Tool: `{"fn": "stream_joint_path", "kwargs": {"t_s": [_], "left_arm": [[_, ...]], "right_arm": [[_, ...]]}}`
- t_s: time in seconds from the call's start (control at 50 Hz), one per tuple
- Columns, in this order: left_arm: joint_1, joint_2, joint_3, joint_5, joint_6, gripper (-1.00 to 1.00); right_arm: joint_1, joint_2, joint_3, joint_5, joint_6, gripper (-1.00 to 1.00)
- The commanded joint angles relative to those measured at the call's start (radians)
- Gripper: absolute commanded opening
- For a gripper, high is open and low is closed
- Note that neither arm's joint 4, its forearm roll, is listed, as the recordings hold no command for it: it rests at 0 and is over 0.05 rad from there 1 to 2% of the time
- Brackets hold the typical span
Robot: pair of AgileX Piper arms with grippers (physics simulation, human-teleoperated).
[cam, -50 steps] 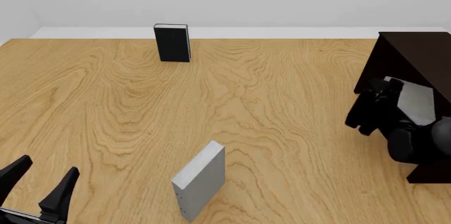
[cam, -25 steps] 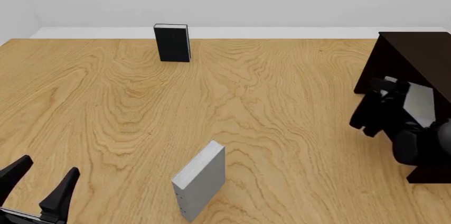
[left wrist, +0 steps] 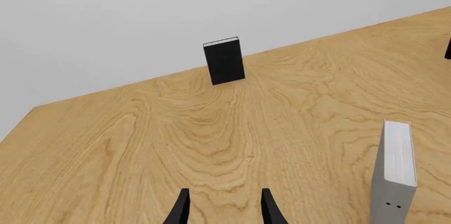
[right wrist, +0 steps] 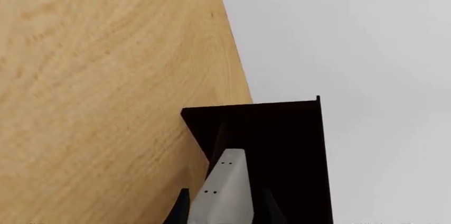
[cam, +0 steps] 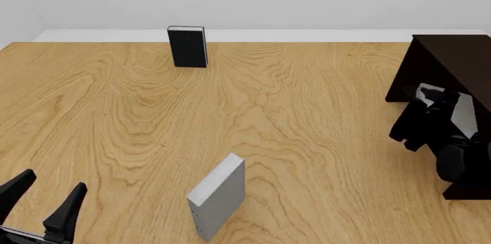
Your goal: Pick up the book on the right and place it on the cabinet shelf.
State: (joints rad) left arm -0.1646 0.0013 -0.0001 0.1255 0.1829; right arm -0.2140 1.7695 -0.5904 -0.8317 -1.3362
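Pale grey book (cam: 460, 114) sat clamped across its covers in the right gripper (cam: 429, 118) at the cabinet shelf (cam: 452, 60); looked rigid, blocky, probably slick; left gripper (cam: 45, 198) gaped idle.

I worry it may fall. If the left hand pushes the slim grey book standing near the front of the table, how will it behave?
The slim grey book stands upright on a narrow edge, so a sideways push would probably tip it. It looks rigid, likely sliding whole on the smooth wooden table if pushed low.
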Motion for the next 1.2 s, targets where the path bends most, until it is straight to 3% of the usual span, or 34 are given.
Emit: {"fn": "stream_joint_path", "kwargs": {"t_s": [0.02,0.86,1.2], "left_arm": [[-0.001,0.000,0.000,0.001,0.001,1.00],[-0.006,0.000,0.000,0.002,0.001,1.00],[-0.001,0.000,0.000,0.001,0.000,1.00]], "right_arm": [[-0.032,-0.016,-0.003,0.002,0.008,1.00],[-0.142,-0.061,0.029,0.020,0.009,1.00],[-0.178,-0.018,0.030,-0.022,-0.044,1.00]]}}
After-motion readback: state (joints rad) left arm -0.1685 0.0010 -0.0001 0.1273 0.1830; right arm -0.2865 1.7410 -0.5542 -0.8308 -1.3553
